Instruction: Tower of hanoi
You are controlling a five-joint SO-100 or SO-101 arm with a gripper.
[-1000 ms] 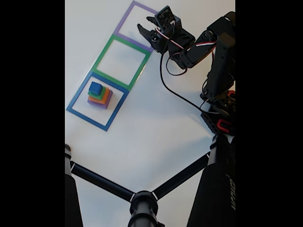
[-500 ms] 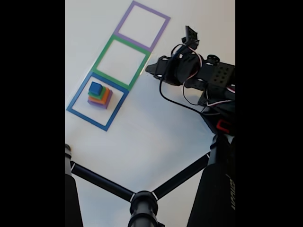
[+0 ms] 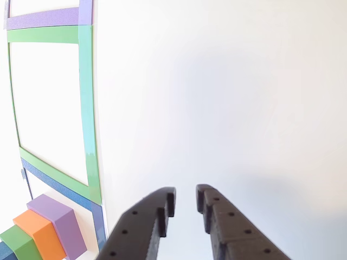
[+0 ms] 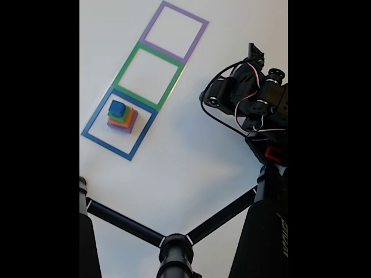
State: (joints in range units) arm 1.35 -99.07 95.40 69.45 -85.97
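On the white table (image 4: pixel 185 162), a stack (image 4: pixel 122 117) of four blocks is being kept inside the blue square (image 4: pixel 93 123), widest at the bottom: purple, orange, green, blue on top. That order is judged to suit the Hanoi rule. The green square (image 4: pixel 128 59) and purple square (image 4: pixel 152 23), flat tape outlines, are being left bare as targets. The gripper (image 3: pixel 185 200), black plastic with ridged fingers, is being held nearly closed, with only a narrow gap, on nothing, well apart from the stack.
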